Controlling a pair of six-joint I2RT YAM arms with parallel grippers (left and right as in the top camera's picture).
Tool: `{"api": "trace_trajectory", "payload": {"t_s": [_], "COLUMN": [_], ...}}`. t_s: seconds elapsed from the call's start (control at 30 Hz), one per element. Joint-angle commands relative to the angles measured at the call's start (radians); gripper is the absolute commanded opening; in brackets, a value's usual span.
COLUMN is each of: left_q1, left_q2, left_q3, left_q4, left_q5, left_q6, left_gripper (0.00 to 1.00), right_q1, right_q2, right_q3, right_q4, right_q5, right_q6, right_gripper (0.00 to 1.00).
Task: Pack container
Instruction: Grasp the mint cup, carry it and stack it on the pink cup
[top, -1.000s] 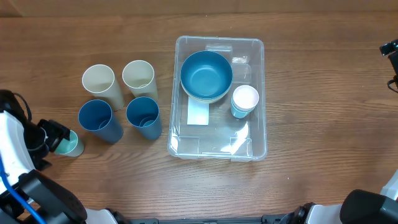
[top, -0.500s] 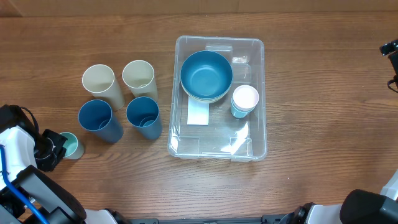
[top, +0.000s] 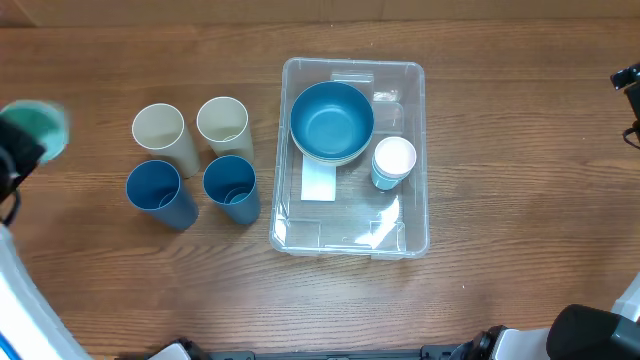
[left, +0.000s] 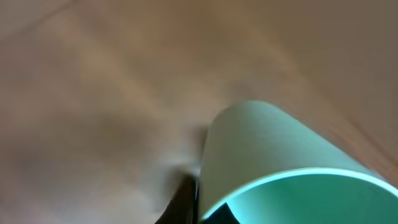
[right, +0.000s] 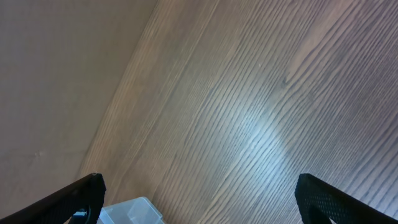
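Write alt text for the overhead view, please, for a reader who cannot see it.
A clear container sits mid-table holding a blue bowl and a small cup. Left of it stand two cream tumblers and two blue tumblers. At the far left edge, the left gripper holds a blurred mint-green cup.

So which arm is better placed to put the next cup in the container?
Left. The left gripper is shut on a mint cup, out to the left of the container. The right gripper is open and empty, far off on the right.
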Motion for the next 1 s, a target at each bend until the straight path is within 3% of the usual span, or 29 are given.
{"api": "trace_trajectory", "payload": {"t_s": [0.0, 0.23, 0.37, 0.47, 0.67, 0.97], "left_q1": [-0.297, -0.883, -1.082, -1.199, -1.28, -1.279], "left_q2": [-0.019, 0.111, 0.272, 0.424, 0.561, 0.623], "left_q3": [0.058, 0.039, 0.039, 0.04, 0.04, 0.041], "left_q4": [-0.002, 0.124, 0.189, 0.242, 0.301, 0.38], "left_q5": [0.279, 0.208, 0.16, 0.029, -0.097, -0.1], "left_q6": [0.314, 0.545, 0.617, 0.623, 0.637, 0.576], "left_gripper": [0.04, 0.04, 0.04, 0.04, 0.04, 0.04], "right_q1": [-0.002, -0.002, -0.002, -0.002, -0.002, -0.002], "right_q2": [-0.013, -0.013, -0.013, -0.013, -0.013, -0.013], "right_q3": [0.0, 0.0, 0.0, 0.0, 0.0, 0.0], "right_q4": [0.003, 0.003, 0.003, 0.003, 0.003, 0.003], "right_q5": [0.002, 0.002, 0.002, 0.002, 0.002, 0.002], "right_q6": [0.004, 0.004, 0.004, 0.004, 0.004, 0.004], "right_gripper": [1.0, 1.0, 1.0, 1.0, 1.0, 1.0]}}
